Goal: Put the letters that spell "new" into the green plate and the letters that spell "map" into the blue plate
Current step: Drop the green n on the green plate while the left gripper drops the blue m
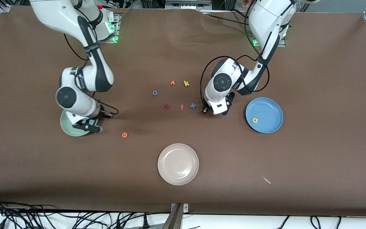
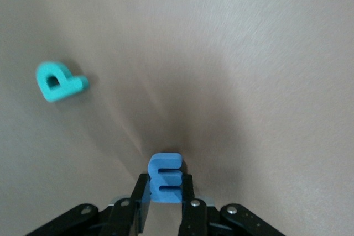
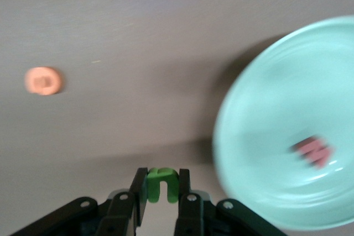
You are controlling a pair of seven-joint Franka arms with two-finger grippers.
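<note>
Blue plate (image 1: pixel 273 108) holds the yellow "a" (image 1: pixel 255 120).

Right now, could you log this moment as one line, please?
left pincer: shut on blue m | right pincer: shut on green n

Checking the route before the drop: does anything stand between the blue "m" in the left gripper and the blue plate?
Only the teal "p" does. The left gripper holds the blue "m" beside the blue plate; the "p" lies on the table between them.
</note>
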